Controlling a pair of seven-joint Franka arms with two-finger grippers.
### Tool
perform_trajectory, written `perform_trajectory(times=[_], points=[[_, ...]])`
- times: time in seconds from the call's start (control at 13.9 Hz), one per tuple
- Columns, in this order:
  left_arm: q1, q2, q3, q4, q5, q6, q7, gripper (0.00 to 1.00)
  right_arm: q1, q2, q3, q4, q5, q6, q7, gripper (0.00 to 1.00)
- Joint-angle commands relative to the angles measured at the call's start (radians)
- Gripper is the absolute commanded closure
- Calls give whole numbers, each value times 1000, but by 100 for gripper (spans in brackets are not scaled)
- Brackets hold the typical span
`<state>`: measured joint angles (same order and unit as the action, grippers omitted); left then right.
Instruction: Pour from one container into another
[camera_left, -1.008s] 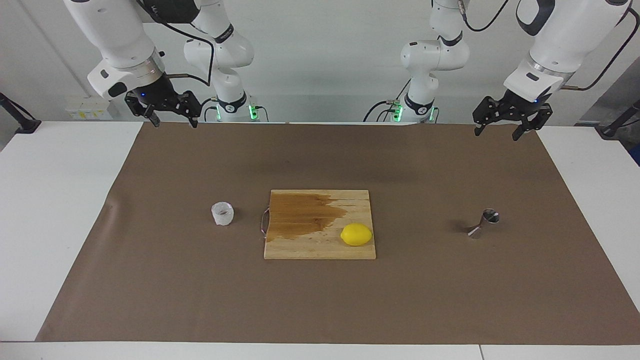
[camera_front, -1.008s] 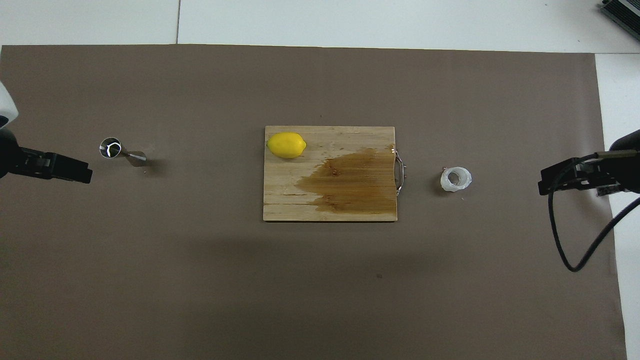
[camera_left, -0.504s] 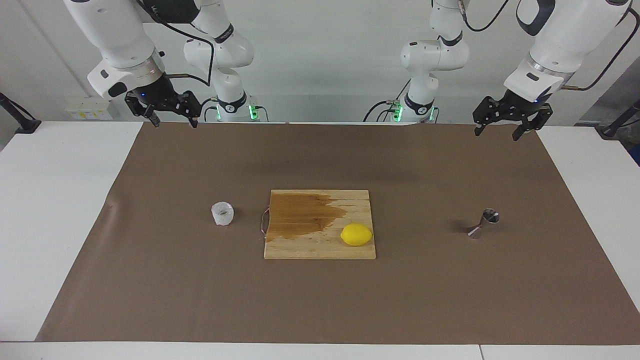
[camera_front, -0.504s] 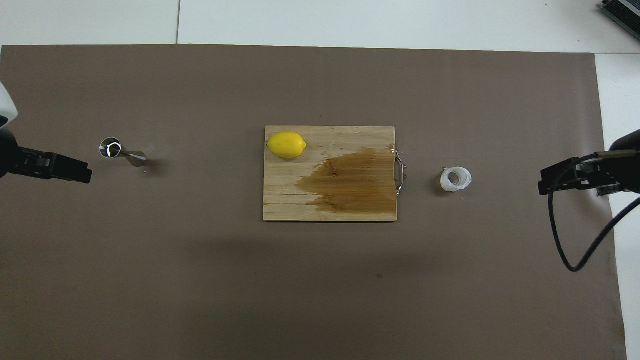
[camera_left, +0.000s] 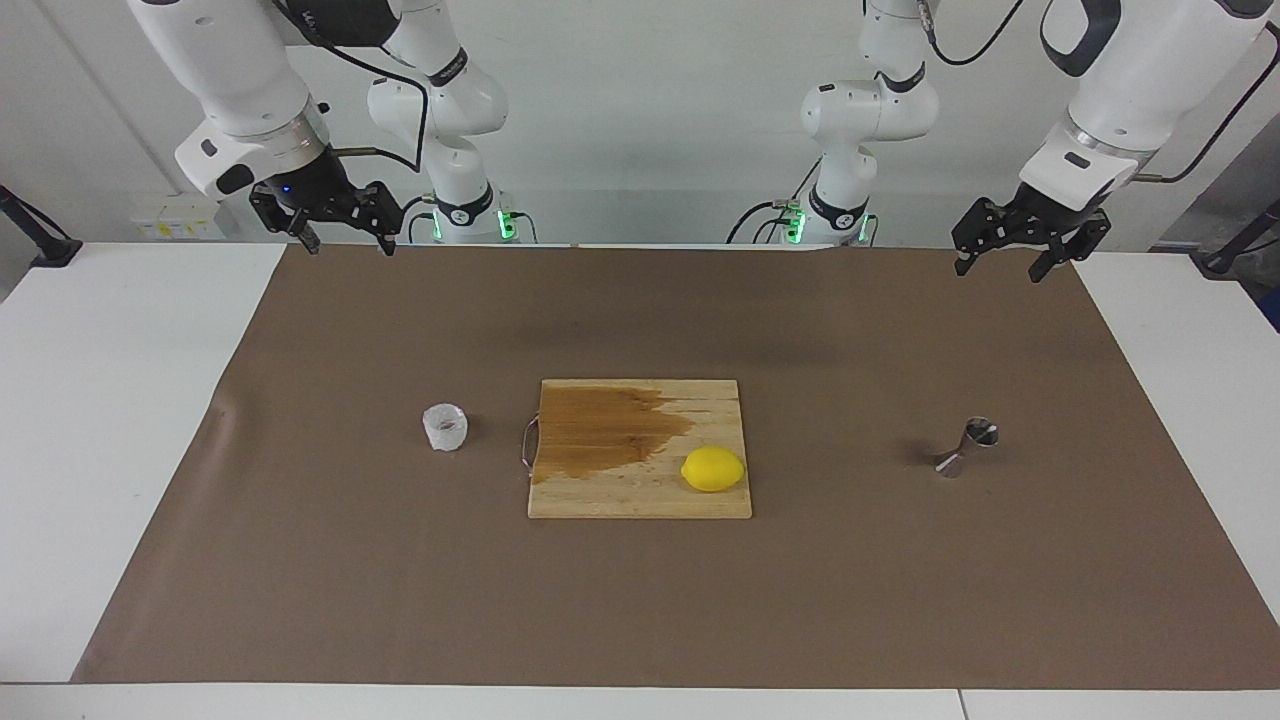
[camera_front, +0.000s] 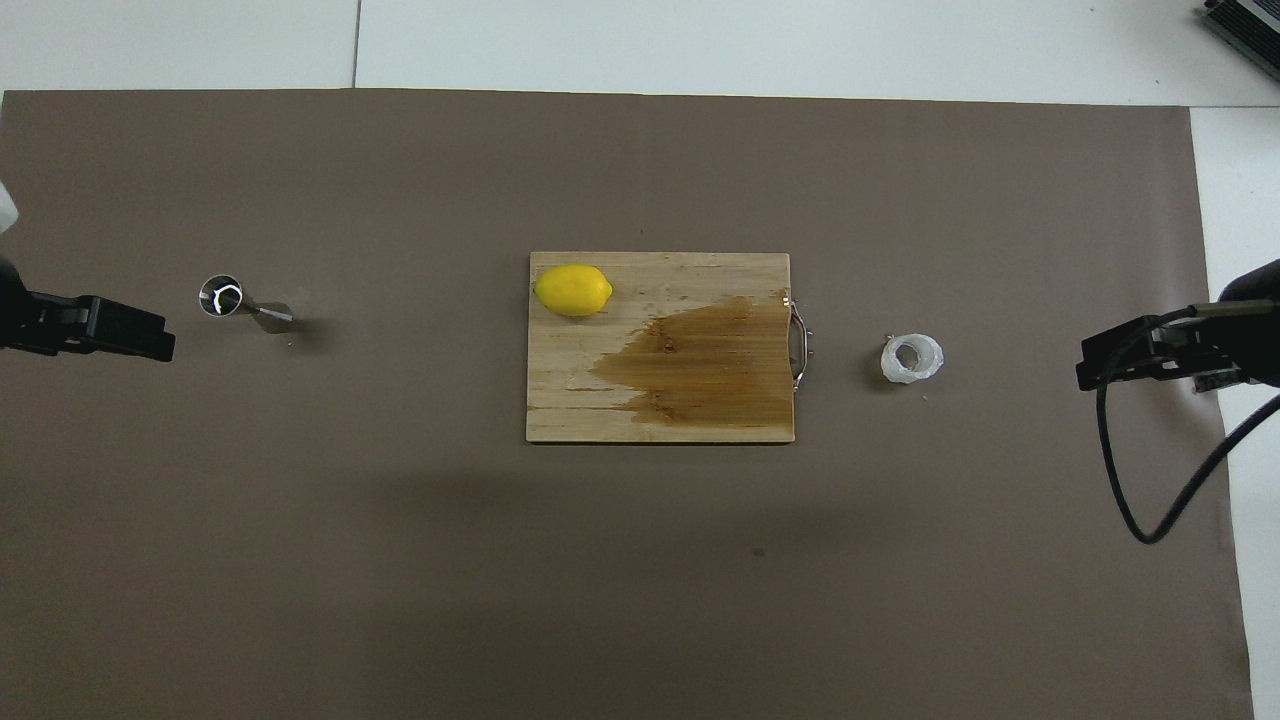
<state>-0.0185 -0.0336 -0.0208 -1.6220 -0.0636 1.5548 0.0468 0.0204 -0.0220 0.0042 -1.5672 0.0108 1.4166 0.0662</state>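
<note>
Brown mat (camera_left: 400, 580) on white table (camera_left: 100, 400). Pale wooden board (camera_left: 640, 495), centre frame, with dark brown stain (camera_left: 600, 430); yellow lemon (camera_left: 713, 469). Whitish frosted cup (camera_left: 445, 427); shiny silver jigger (camera_left: 966, 447).

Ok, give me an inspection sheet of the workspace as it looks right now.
Surface: brown mat over white table.
Job's things: translucent cup upright toward right arm's end; steel jigger toward left arm's end; both untouched.
Clutter: wooden cutting board with dark wet stain, lemon on it.
Grippers: left gripper and right gripper open, raised over the mat's left and right ends.
Cables: black cable hangs from right arm.
Surroundings: white wall.
</note>
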Motion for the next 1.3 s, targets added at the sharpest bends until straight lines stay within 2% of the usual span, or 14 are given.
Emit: perform_trajectory(times=[0.0,0.36,0.65,0.86,1.08,1.22], points=[[40,93,1,85,-54,-19,-126,0,-7,-9,-4,-7,21,5,-19,0],[112,312,2,319,-176,-48,-486,0,-7,-7,-4,-7,21,7,-19,0],[175,408,7,373,-264,-18,-773,0,-7,-7,-4,-7,21,7,-19,0],[192,536,24,456,-285,-33,-853,0,-7,-7,-4,-7,21,7,-19,0],[244,625,22,513,-295,-19,-909,0,-7,-7,-4,-7,21,7,-19,0],[282,661,25,521,-358,-9,-933,0,-7,-9,-4,-7,21,5,-19,0]])
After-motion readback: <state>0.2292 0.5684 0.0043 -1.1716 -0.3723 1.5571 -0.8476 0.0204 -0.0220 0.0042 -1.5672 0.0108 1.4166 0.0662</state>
